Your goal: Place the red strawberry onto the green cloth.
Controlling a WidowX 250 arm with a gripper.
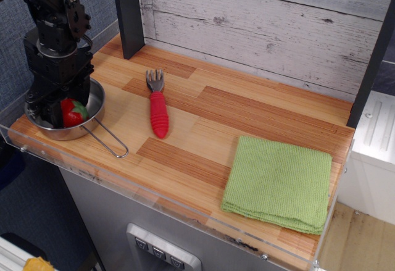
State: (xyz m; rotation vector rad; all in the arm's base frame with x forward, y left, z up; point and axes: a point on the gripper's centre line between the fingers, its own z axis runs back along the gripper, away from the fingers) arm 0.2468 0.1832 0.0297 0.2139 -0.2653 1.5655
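The red strawberry [72,112] with its green cap lies in a small metal pan [94,101] at the left end of the wooden counter. My black gripper [66,109] reaches down into the pan, with its fingers closed against the strawberry's sides and partly hiding it. The strawberry still rests low in the pan. The green cloth [278,181] lies flat at the front right of the counter, far from the gripper.
A fork with a ribbed red handle [158,112] lies between the pan and the cloth. The pan's wire handle [105,141] points toward the front edge. A dark post [128,15] stands at the back left, and a clear lip runs along the front edge.
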